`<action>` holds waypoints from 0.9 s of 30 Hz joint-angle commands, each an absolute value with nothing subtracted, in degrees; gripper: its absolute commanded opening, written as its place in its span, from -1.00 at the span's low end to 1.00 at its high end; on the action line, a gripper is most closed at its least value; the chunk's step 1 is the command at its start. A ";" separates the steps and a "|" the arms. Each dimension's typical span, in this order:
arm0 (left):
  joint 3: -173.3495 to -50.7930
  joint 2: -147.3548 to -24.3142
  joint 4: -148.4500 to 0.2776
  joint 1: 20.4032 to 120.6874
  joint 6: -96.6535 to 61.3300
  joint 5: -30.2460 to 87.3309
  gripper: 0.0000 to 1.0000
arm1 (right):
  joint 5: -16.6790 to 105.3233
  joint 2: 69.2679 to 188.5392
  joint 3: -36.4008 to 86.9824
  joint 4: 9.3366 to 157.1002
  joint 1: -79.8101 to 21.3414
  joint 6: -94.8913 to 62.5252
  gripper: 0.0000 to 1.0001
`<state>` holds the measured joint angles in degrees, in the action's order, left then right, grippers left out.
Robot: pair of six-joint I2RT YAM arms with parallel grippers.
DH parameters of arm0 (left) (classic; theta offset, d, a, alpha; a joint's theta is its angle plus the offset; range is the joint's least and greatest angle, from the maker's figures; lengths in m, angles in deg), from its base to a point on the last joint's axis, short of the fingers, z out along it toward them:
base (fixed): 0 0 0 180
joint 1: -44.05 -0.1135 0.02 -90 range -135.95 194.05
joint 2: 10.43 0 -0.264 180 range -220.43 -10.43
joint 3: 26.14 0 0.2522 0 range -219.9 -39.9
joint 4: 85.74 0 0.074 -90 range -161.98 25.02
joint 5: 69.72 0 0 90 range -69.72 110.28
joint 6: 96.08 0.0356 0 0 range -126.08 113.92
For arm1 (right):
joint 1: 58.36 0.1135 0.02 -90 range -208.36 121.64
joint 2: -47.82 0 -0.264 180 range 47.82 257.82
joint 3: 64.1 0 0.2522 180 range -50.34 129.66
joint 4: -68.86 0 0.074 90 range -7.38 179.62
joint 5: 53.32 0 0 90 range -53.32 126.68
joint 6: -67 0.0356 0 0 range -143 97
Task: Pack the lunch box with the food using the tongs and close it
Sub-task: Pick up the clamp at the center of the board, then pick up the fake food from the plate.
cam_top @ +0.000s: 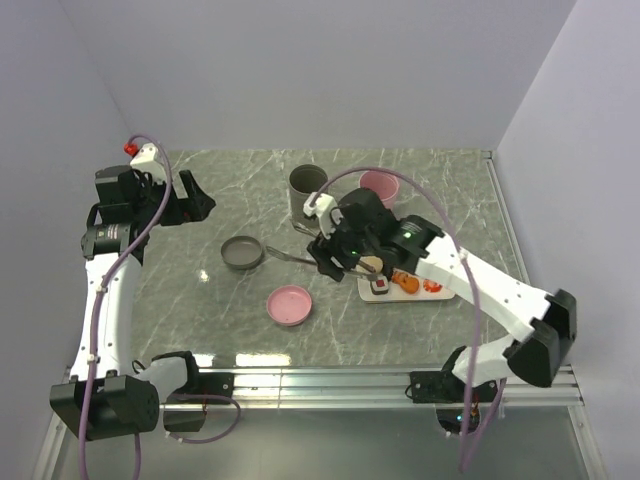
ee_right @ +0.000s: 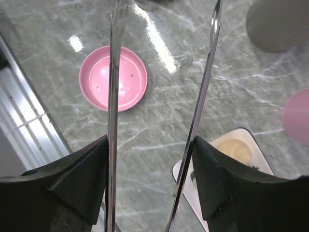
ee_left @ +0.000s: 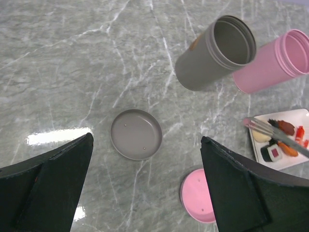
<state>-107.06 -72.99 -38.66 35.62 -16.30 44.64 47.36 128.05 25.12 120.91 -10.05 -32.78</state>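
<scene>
My right gripper [cam_top: 335,255] [ee_right: 149,164] holds the tongs [cam_top: 290,257] [ee_right: 114,96], one thin metal arm against each finger. The tongs stick out leftward above the table [cam_top: 200,300]; in the left wrist view their tip [ee_left: 253,124] shows by the plate's left edge. The food lies on a white plate [cam_top: 445,294] [ee_left: 301,116] [ee_right: 189,195]: a pale ball [ee_left: 260,137] [ee_right: 234,150], a sushi roll [ee_left: 272,153], a brown piece [ee_left: 286,127] and orange bits [ee_left: 289,149]. The lunch box stands as a grey cup [cam_top: 308,181] [ee_left: 215,53] and a pink cup [cam_top: 379,186] [ee_left: 273,63]. My left gripper [cam_top: 195,205] [ee_left: 147,179] hangs open, holding nothing.
A grey lid [cam_top: 242,253] [ee_left: 136,134] and a pink lid [cam_top: 290,304] [ee_left: 195,195] [ee_right: 113,84] lie hollow side up on the marble table, left of the plate. The metal rail [cam_top: 330,378] runs along the near edge. White walls close three sides.
</scene>
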 commanded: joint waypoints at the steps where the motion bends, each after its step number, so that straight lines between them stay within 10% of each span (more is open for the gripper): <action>1: -109.07 -70.64 -38.85 35.61 -14.52 48.93 0.99 | 47.93 122.37 26.30 125.24 -11.94 -36.44 0.43; 15: -109.07 -70.28 -38.67 35.61 -14.26 54.73 0.99 | 54.35 105.14 13.30 135.79 -39.26 -44.08 0.33; 27: -109.16 -70.37 -38.32 35.61 -13.73 55.26 0.99 | 63.22 112.67 11.97 140.54 -48.95 -50.24 0.31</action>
